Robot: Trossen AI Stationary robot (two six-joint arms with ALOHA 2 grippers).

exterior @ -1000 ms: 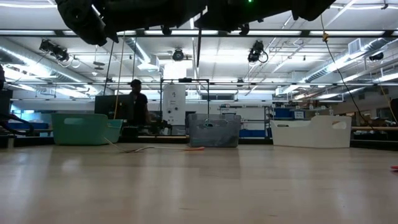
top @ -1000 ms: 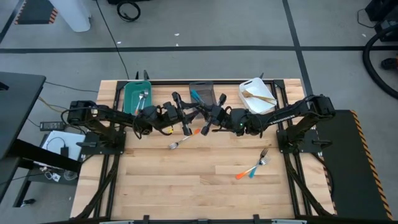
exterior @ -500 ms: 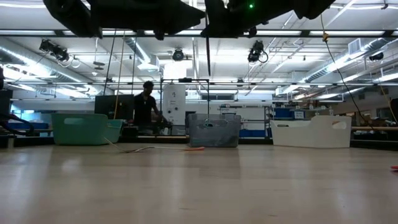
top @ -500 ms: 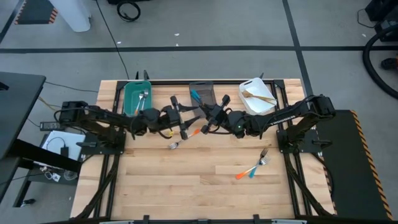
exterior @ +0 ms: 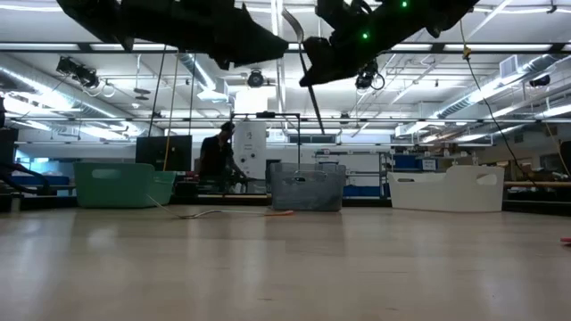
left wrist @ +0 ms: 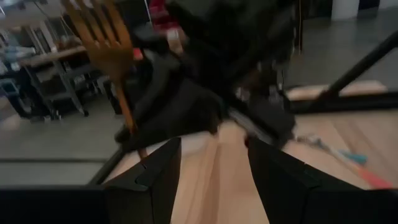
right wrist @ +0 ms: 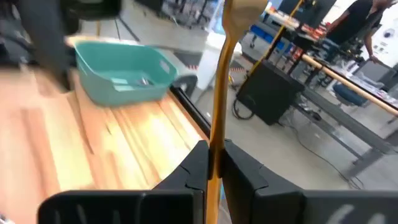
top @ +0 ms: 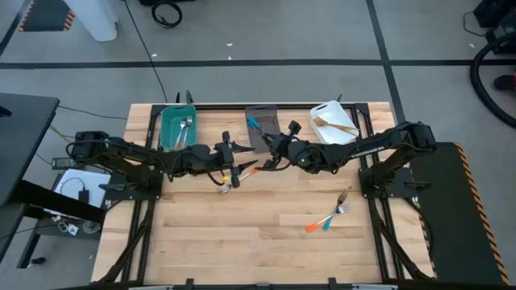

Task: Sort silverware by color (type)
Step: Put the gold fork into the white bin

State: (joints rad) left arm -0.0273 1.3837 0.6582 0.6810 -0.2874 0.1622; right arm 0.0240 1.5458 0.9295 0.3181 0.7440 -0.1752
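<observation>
Handover point above mid-surface: right gripper (top: 269, 155) holds a golden-tan fork (right wrist: 221, 93); left gripper (top: 234, 165) stands empty.

Right fingers (right wrist: 198, 163) pinch the fork's thin handle, tines up and clear of the surface (top: 242, 234). Left fingers (left wrist: 160, 171) spread wide, nothing between them, just at 8 o'clock of the right gripper. An orange fork (top: 235, 179) lies on the surface under the two grippers. An orange and a blue fork (top: 329, 218) lie crossed toward 4 o'clock. Far edge: teal bin (top: 176, 126) at 11 o'clock, grey bin (top: 263, 127) at 12, white bin (top: 333, 123) at 1, each with forks inside.
</observation>
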